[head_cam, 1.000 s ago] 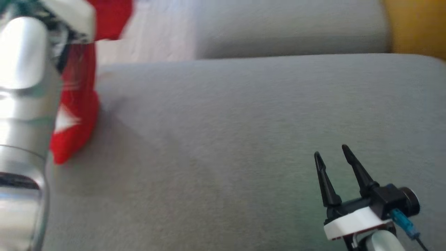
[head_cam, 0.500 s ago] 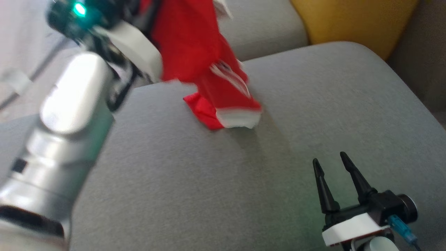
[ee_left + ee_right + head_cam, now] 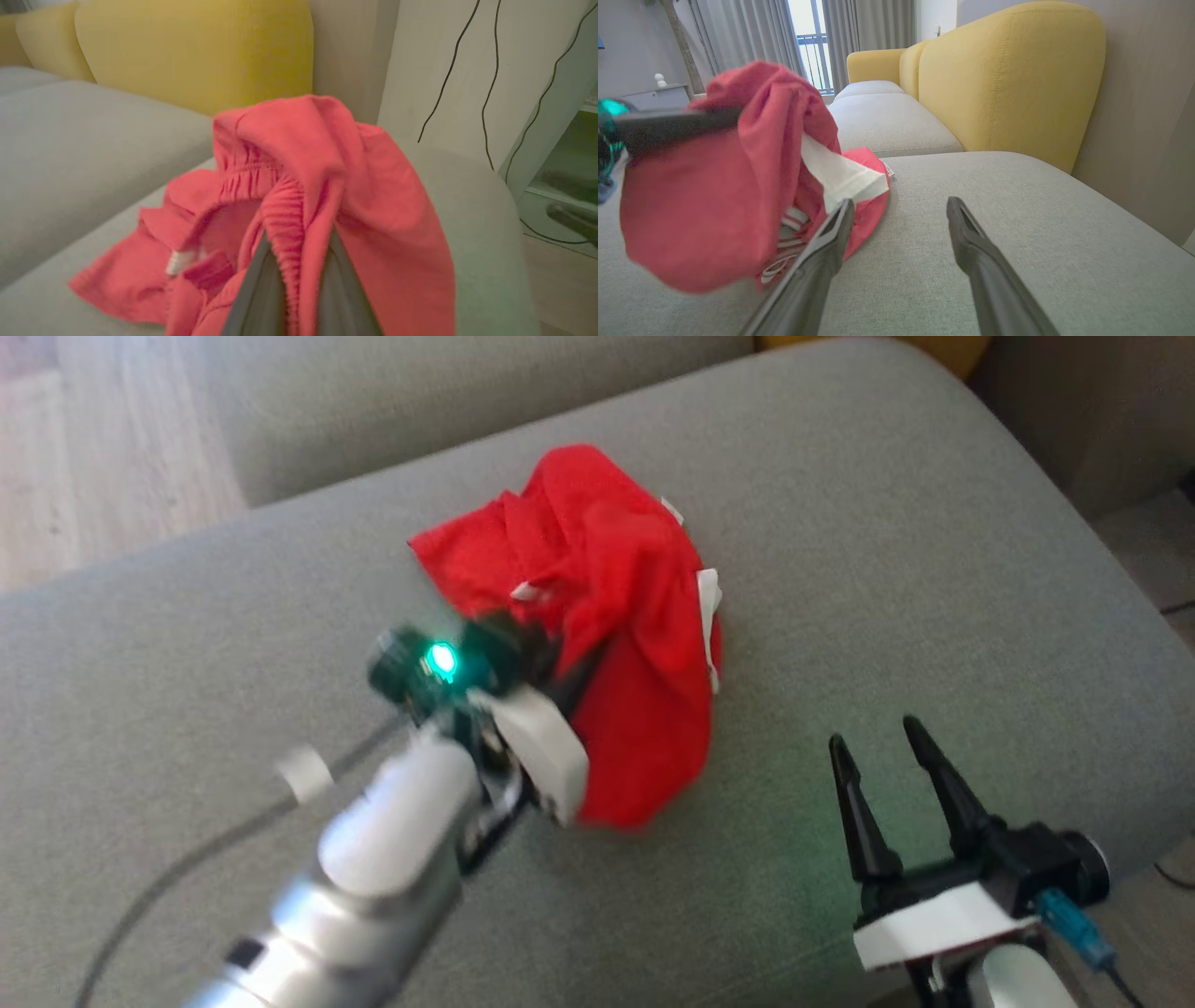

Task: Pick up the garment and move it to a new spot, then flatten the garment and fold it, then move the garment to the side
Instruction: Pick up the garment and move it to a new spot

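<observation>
The red garment (image 3: 616,616), which half a second ago hung in a long drape with only its lower end brushing the sofa, now sits as a crumpled heap on the grey seat cushion (image 3: 934,523), a little toward 12 o'clock from the middle of the head view. The camera has swung during that time, so the shift across the picture is partly the robot's own turning; the change from hanging cloth to piled cloth is real.

The left gripper (image 3: 560,677) reaches in from 7 o'clock and is buried in the heap. In its wrist view the two fingers are nearly together, with the garment's gathered band (image 3: 285,205) pinched between them. The right gripper (image 3: 873,737) waits at 4 o'clock, its fingers parted and empty, and the heap lies at its 10 o'clock, near but apart. A white panel (image 3: 840,175) of the cloth shows in the right wrist view, with the yellow backrest (image 3: 1008,84) beyond at 2 o'clock.

The carry to a new spot looks all but finished. The cloth is bunched, so release and flattening appear to come next, likely needing both arms.
</observation>
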